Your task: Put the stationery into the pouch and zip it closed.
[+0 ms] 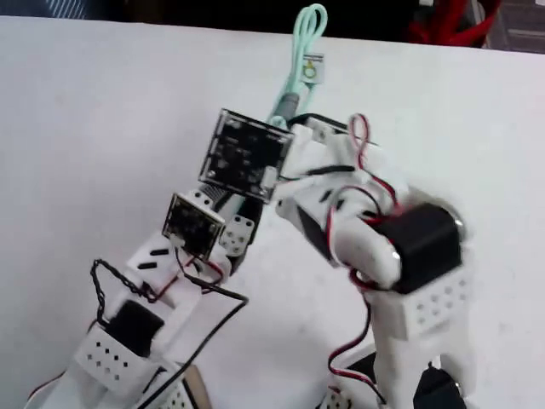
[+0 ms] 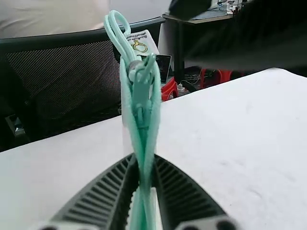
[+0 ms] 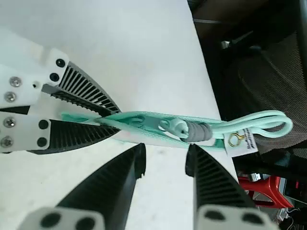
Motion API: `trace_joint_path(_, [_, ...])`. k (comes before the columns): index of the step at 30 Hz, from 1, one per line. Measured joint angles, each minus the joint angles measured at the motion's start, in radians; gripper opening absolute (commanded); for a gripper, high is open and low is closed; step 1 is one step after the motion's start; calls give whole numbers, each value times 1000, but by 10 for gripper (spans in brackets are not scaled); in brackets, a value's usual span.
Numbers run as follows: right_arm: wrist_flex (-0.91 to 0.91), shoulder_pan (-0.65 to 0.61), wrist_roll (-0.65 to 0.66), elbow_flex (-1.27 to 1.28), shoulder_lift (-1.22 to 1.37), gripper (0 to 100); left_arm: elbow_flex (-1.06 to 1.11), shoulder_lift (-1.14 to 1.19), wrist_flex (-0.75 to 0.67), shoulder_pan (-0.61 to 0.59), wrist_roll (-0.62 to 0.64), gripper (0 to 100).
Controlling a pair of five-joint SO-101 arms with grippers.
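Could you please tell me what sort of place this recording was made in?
Probably an office or lab workspace: a white table, a black mesh office chair at its far edge, and a dark desk with cables beneath it further back.

Near the table's [image 1: 102, 102] 12 o'clock edge, a small white tag [image 1: 312, 68] hangs from the mint cord loop [image 1: 308, 30]. It bears a gold ring-shaped emblem and tiny print, too small to read.
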Motion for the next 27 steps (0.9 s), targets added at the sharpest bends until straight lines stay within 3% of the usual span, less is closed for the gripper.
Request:
trace_joint_path(11, [-190, 29, 118, 157, 11, 158, 2, 0, 0, 0, 0, 22])
trace_joint_path(19, [-216, 32, 198, 158, 78, 15, 2, 0, 0, -6, 0, 22])
trace_joint_path(27, [-186, 29, 324, 155, 80, 19, 6, 0, 0, -6, 0, 22])
